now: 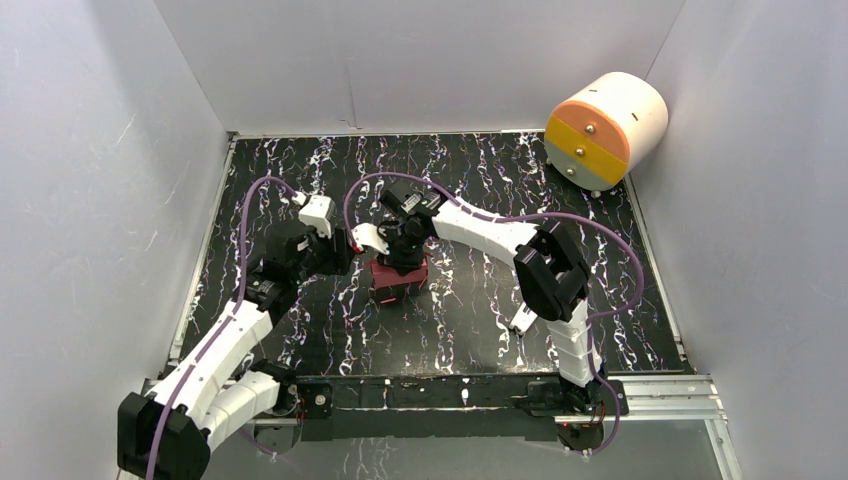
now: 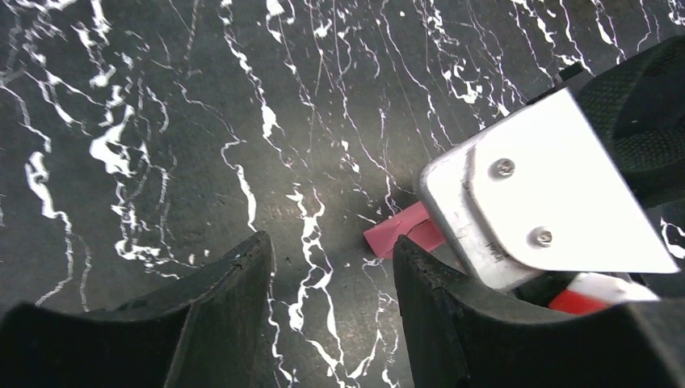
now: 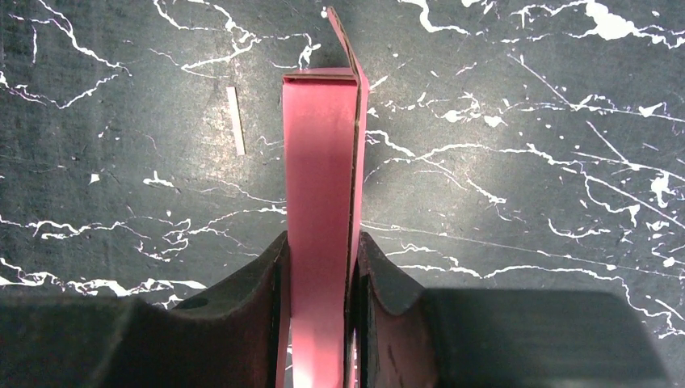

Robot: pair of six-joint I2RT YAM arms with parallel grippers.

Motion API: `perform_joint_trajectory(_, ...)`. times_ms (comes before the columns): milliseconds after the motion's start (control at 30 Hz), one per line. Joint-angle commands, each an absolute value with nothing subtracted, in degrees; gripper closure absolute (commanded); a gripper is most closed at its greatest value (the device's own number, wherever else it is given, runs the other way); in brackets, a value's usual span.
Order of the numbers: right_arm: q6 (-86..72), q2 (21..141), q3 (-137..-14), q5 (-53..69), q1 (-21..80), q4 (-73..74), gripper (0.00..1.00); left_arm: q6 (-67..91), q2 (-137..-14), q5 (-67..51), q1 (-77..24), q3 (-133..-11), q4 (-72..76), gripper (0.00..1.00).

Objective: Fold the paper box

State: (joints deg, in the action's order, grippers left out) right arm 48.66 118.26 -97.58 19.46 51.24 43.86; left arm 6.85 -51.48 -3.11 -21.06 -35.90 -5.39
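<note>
Right wrist view: the box (image 3: 321, 202) stands mid-frame, pinched by our right gripper (image 3: 319, 271). Our left gripper (image 2: 331, 279) gapes empty, in the top view, just beside it. We judge a wall fold underway; next the left should press the loose flap (image 3: 343, 36).

We see the paper box (image 1: 398, 282) at the centre of the desk (image 1: 480, 310), under the right tool (image 1: 402, 260); the left tool (image 1: 342, 250) sits just left of it, the cylinder (image 1: 605, 130) upper right.
</note>
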Motion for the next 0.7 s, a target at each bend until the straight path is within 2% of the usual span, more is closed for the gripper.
perform_joint_trajectory(0, 48.8, 117.3, -95.7, 18.2, 51.7, 43.5, 0.92, 12.7, -54.4, -9.6, -21.3, -37.0, -6.4, 0.46)
perform_joint_trajectory(233, 48.3, 116.2, -94.4, 19.0, 51.7, 42.4, 0.92, 22.5, -56.9, -11.3, -21.3, -35.6, -2.5, 0.56)
perform_joint_trajectory(667, 47.3, 116.0, -94.2, 20.5, 51.7, 41.5, 0.92, 26.3, -65.6, -16.5, -21.3, -37.0, 4.5, 0.64)
